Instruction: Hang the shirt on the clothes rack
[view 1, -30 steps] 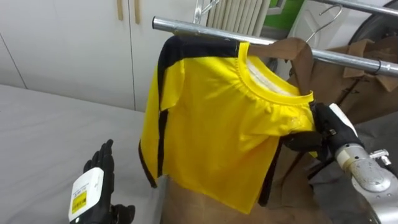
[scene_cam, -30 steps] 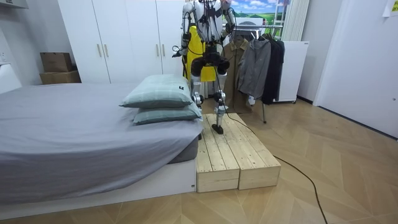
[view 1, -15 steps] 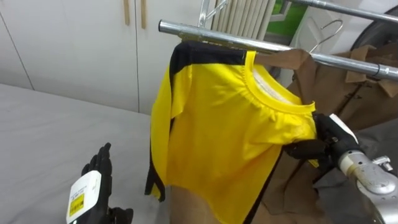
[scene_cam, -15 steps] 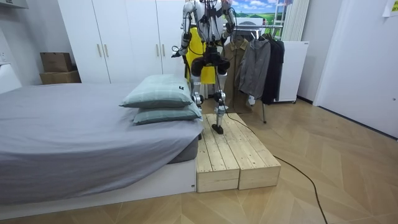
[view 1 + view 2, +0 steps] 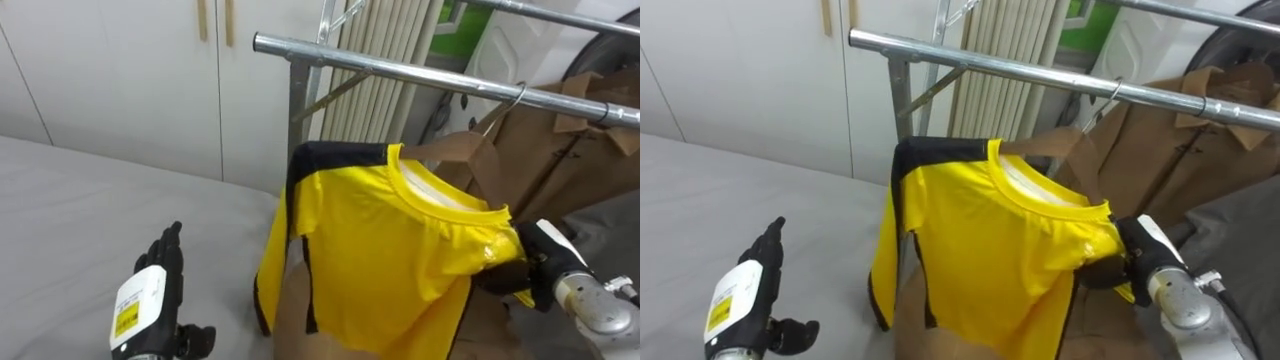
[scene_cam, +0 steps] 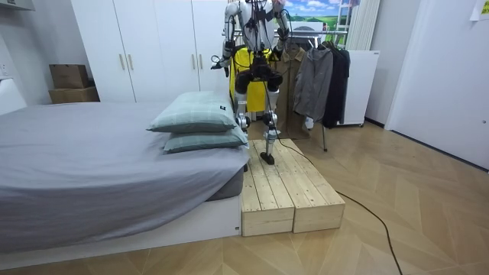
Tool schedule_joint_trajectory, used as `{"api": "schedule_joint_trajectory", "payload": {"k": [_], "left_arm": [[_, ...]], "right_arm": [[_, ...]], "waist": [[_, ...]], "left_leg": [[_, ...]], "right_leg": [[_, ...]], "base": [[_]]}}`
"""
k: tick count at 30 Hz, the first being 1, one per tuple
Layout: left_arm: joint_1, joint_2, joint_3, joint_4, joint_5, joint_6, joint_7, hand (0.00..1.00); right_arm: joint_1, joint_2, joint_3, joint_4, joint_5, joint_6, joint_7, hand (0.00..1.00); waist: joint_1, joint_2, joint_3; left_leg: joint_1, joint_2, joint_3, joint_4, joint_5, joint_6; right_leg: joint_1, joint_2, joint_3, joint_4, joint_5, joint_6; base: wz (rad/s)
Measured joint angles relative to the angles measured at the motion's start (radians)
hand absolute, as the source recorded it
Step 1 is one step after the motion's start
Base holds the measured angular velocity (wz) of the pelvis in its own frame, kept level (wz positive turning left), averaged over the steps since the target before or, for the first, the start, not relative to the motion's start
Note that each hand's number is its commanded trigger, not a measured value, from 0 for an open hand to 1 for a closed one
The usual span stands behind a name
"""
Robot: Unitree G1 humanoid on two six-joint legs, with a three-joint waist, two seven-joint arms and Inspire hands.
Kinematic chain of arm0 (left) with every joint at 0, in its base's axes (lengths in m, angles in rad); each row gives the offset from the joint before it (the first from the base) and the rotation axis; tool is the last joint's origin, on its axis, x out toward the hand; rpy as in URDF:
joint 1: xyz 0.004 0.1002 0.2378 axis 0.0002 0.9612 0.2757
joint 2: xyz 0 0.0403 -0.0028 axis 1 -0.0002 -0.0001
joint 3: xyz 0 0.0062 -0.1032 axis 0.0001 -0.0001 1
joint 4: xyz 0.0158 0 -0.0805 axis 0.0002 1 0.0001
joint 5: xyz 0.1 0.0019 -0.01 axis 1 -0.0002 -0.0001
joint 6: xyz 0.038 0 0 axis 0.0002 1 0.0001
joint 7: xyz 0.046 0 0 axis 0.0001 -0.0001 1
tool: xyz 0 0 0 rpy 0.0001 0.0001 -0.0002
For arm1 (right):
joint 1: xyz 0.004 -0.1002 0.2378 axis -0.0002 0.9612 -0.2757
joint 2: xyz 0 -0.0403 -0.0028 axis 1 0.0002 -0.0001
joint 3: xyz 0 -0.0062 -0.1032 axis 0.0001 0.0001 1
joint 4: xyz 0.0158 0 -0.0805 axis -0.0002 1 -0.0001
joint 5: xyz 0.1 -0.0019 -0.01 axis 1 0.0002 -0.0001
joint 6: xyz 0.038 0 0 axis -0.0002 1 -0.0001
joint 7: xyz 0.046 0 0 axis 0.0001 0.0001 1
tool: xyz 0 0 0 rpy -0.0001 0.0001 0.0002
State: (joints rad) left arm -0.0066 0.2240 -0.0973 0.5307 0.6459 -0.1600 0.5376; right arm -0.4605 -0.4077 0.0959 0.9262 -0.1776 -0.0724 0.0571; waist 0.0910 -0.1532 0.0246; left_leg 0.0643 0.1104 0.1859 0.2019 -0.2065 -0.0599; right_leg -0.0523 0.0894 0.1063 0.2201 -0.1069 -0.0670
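Item: soft yellow knit T-shirt point(image 5: 385, 255) with black shoulder and side panels and a ribbed round collar.

Location: we find it in the air below the shiny round metal rail point(image 5: 400, 72), apart from it and in front of the brown coat point(image 5: 545, 150) that hangs there on a thin wire hanger point(image 5: 503, 103).

Orientation: collar uppermost, opening turned up toward the rail; hem lowest. The long axis runs from collar down to hem, close to upright. The shoulder line slopes from the black shoulder at the robot's left down to the shoulder at its right. The cloth falls in loose folds.

Right hand point(image 5: 530, 270): black fingers curled into the yellow cloth at the right shoulder, gripping it and bunching the fabric there.

Left hand point(image 5: 155, 290): raised low at the left over the smooth grey bed sheet point(image 5: 70, 220), fingers straight and pointing up, holding nothing.

Surroundings: flat white wardrobe doors point(image 5: 100, 70) and a white ribbed radiator point(image 5: 385, 35) behind the rail.

Stance: in the room view we see the robot upright on a pale plank platform point(image 6: 286, 191) beside the bed, facing the rail.
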Motion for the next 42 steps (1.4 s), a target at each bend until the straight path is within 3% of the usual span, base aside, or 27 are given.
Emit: {"api": "schedule_joint_trajectory", "payload": {"k": [11, 14, 16, 19, 29, 33, 42], "left_arm": [[0.0, 0.002, -0.008, -0.002, -0.006, 0.002, -0.057, 0.0], [0.0, 0.003, -0.013, -0.021, -0.006, 0.002, -0.069, 0.0], [-0.001, 0.003, -0.025, -0.034, -0.006, 0.002, -0.069, 0.0], [-0.002, 0.003, -0.027, -0.042, -0.006, 0.002, -0.069, 0.0], [-0.002, 0.008, -0.028, -0.042, -0.006, -0.001, -0.07, 0.0], [-0.002, 0.02, -0.028, -0.048, -0.006, -0.003, -0.069, 0.0], [-0.002, 0.023, -0.028, -0.049, -0.006, -0.014, -0.069, 0.0]], "right_arm": [[0.034, 0.048, -0.011, 0.018, -0.021, 0.009, -0.045, 1.0], [0.034, 0.052, -0.011, 0.031, -0.021, 0.005, -0.059, 1.0], [0.034, 0.053, -0.01, 0.042, -0.021, 0.003, -0.069, 1.0], [0.035, 0.053, -0.009, 0.042, -0.021, -0.001, -0.072, 1.0], [0.038, 0.054, -0.002, 0.052, -0.024, -0.002, -0.104, 1.0], [0.038, 0.054, 0.0, 0.054, -0.024, -0.016, -0.132, 1.0], [0.038, 0.054, -0.002, 0.064, -0.024, -0.039, -0.148, 1.0]], "waist": [[-0.009, -0.003, -0.0038], [-0.008, 0.003, -0.008], [-0.007, 0.01, -0.0157], [-0.008, 0.015, -0.0183], [-0.005, 0.015, -0.0134], [-0.005, 0.012, -0.0036], [-0.008, 0.012, -0.0034]], "left_leg": [[-0.001, -0.002, -0.025, 0.001, 0.0, 0.0], [-0.001, -0.002, -0.028, 0.001, 0.0, 0.0], [0.001, -0.002, -0.028, 0.0, 0.0, 0.0], [0.005, -0.001, -0.028, -0.002, 0.0, 0.0], [0.018, -0.003, -0.034, -0.008, 0.0, 0.0], [0.015, -0.003, -0.035, -0.009, 0.0, 0.0], [0.009, -0.003, -0.037, -0.017, 0.0, 0.0]], "right_leg": [[0.024, -0.001, -0.028, -0.034, 0.0, 0.0], [0.031, -0.002, -0.033, -0.034, 0.001, -0.001], [0.038, -0.002, -0.034, -0.034, 0.001, -0.001], [0.041, -0.002, -0.033, -0.034, 0.001, -0.001], [0.051, -0.002, -0.034, -0.036, 0.0, 0.0], [0.049, -0.002, -0.035, -0.038, 0.0, 0.0], [0.049, -0.002, -0.037, -0.053, 0.0, 0.0]], "base": [[0.09], [0.03], [0.02], [0.0], [0.0], [0.0], [0.0]]}}
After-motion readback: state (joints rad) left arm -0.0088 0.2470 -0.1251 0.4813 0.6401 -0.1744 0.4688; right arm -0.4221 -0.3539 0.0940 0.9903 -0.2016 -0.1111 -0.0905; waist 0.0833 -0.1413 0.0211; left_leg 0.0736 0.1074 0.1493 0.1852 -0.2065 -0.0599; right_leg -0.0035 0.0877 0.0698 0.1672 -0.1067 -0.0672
